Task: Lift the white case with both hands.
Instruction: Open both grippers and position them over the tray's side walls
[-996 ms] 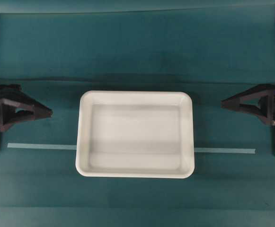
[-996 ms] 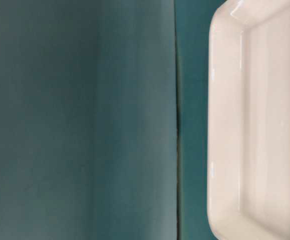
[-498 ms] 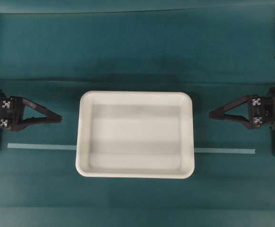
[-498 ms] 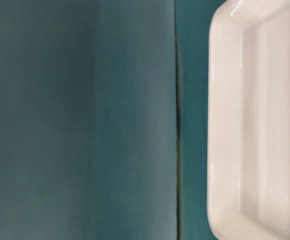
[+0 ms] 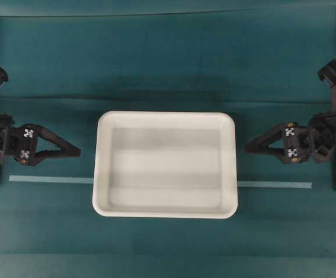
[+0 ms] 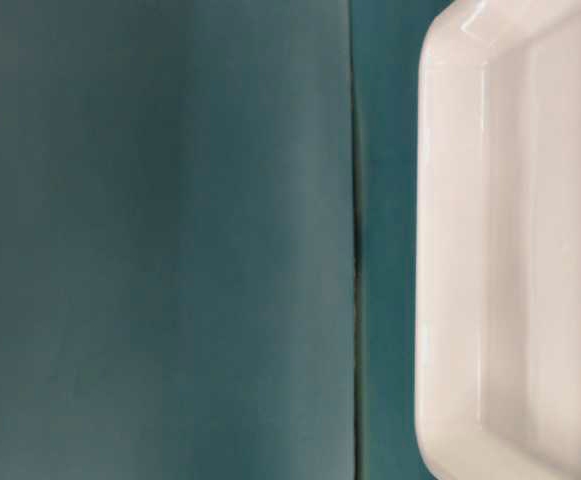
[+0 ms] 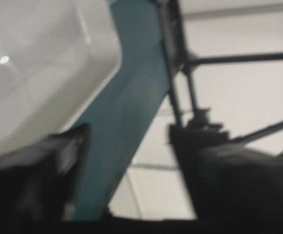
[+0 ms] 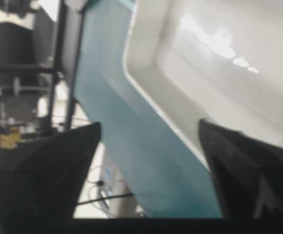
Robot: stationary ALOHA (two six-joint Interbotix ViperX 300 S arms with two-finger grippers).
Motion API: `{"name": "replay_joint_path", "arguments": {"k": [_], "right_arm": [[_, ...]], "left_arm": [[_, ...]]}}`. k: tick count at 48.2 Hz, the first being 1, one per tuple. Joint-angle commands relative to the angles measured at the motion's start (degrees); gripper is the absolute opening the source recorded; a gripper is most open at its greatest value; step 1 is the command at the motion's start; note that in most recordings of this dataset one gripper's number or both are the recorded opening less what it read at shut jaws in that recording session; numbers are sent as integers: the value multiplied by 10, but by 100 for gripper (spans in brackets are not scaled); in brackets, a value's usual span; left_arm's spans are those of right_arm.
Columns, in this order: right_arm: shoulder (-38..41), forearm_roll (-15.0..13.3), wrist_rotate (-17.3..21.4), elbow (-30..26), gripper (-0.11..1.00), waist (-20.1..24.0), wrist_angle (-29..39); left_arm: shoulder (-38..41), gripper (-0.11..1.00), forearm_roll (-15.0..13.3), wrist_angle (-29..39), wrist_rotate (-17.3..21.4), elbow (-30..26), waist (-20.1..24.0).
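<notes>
Overhead view: we find the white case [image 5: 165,164] lying flat on the teal table cover [image 5: 168,63], a little below the centre of the picture, long side running from nine to three o'clock. A pale tape strip [image 5: 51,179] runs along the cover and passes under the case. The left gripper [image 5: 75,152] sits at nine o'clock from the case, tips aimed at its short rim but apart from it. The right gripper [image 5: 248,148] sits at three o'clock, its tips just beside the opposite short rim; we cannot tell whether they touch. Neither has hold of anything.

Table-level view: we see only one side of the white case [image 6: 515,240], filling the three o'clock edge of the picture, resting on the teal table cover [image 6: 160,240]. A dark seam [image 6: 355,240] runs from twelve to six o'clock just beside it. No gripper shows here.

Left wrist view: the picture is blurred. The two dark fingers [image 7: 39,180] stand well spread, nothing between them. A rounded corner of the white case [image 7: 44,63] lies at eleven o'clock.

Right wrist view: the fingers [image 8: 48,165] are spread wide with nothing in them. The white case [image 8: 214,63] lies at one o'clock beyond the gap, its rim passing close by the finger at four o'clock.
</notes>
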Motion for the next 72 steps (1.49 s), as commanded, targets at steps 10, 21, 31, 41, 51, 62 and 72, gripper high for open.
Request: {"name": "replay_joint_path", "arguments": {"k": [10,21,31,41,51,62,72], "right_arm": [[90,2,-1,18,89,-2,-17],[157,2,9,24,89,10,-91],[186,2,44,62,89,25,-129],[202,2,82,99,89,33,-198],[248,5,87,95,89,32,-251],[296,8,100,80,89,33,-287],[331,9,115,70,89,32,-323]], "left_arm": [[63,91,6,-17,20,26,8],[134,94,6,-96,26,62,22],[205,94,6,-169,26,80,33],[251,94,6,-226,28,83,45],[281,94,6,-249,28,80,46],[310,94,6,-263,29,73,46],[342,94,4,-279,30,55,47]]}}
